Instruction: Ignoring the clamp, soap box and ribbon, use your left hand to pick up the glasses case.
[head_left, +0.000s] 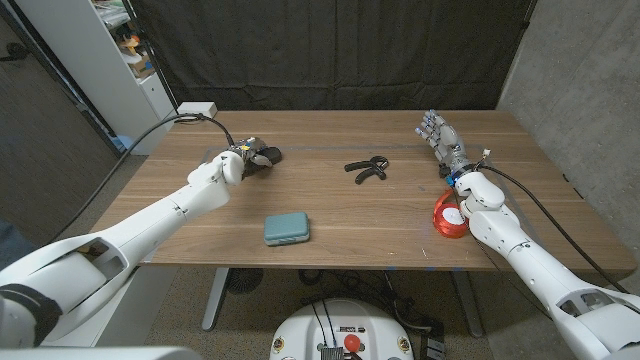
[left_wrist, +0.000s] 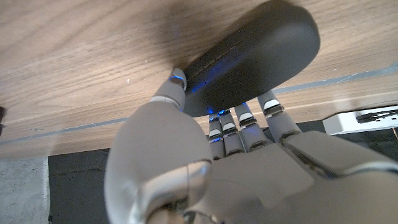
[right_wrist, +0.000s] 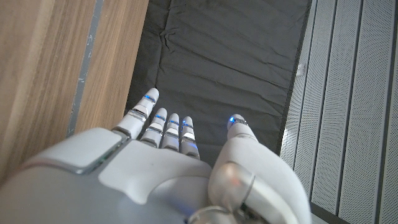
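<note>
**Dark hard-shell case: grasp and handling notes**

Dark grey and smooth-skinned, the glasses case (left_wrist: 252, 59) lies on the wooden table (head_left: 330, 215) toward its far left part, well apart from the teal soap box (head_left: 287, 229), the black clamp (head_left: 367, 168) and the red ribbon (head_left: 449, 217).

Left robot hand (head_left: 243, 160): at the case. In the left wrist view the fingers (left_wrist: 239, 118) reach along one long side and the thumb (left_wrist: 169, 93) meets the opposite edge near the seam. Contact looks made, though whether the case is firmly clamped or has left the table cannot be confirmed from these angles.

Right robot hand (head_left: 438, 134): near the far right edge of the table, fingers extended and spread, holding nothing.

Handling judgement: the shell appears rigid, light and rounded, with a finish likely to be somewhat slippery. Recommended hold is across the narrow width at mid-length, thumb opposing fingers below the widest curve, so the case neither rolls nor squirts out. Moderate pressure should suffice; the lid seam should stay closed.
</note>
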